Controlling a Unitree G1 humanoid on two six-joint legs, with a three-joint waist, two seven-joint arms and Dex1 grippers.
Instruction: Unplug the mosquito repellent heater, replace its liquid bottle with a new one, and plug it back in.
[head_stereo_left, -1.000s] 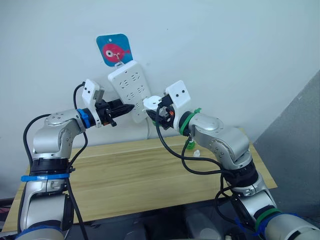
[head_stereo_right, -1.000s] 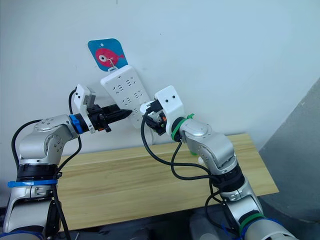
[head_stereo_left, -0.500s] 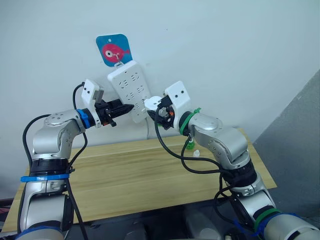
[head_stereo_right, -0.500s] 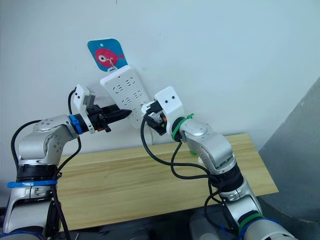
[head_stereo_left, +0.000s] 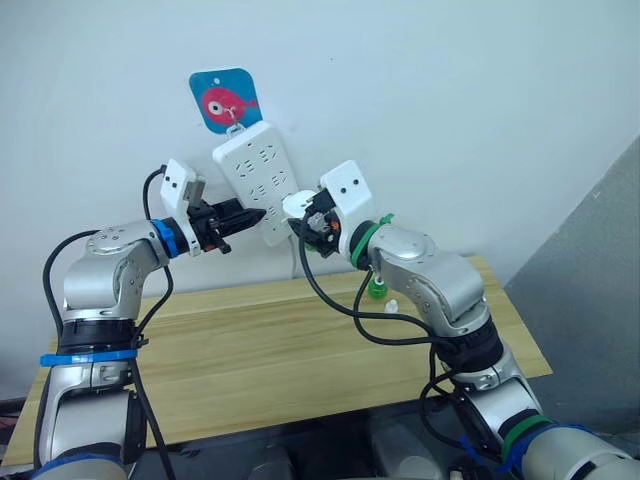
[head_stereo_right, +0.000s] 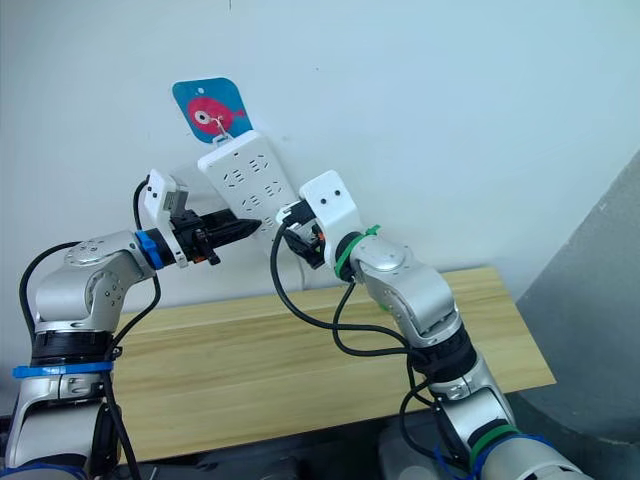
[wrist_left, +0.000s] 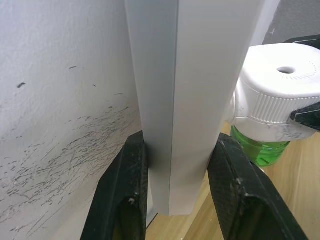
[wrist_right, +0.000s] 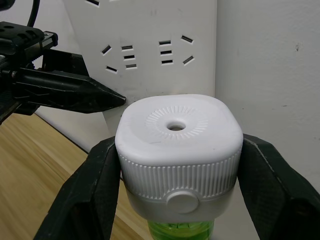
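White rounded plastic mosquito repellent heater (wrist_right: 179, 135), green bottle beneath, clamped in right tool (wrist_right: 177, 165), centre frame, just beside tall white power strip (head_stereo_left: 256, 180). Strip's lower end pinched by left tool (wrist_left: 176, 192). Prongs hidden; sockets lie up-left.

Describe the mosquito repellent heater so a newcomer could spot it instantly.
Find the white power strip hanging tilted on the wall under a blue fish tag. At its lower end the right gripper clamps the mosquito repellent heater: small, rounded, white, one round vent hole on top, green bottle beneath.
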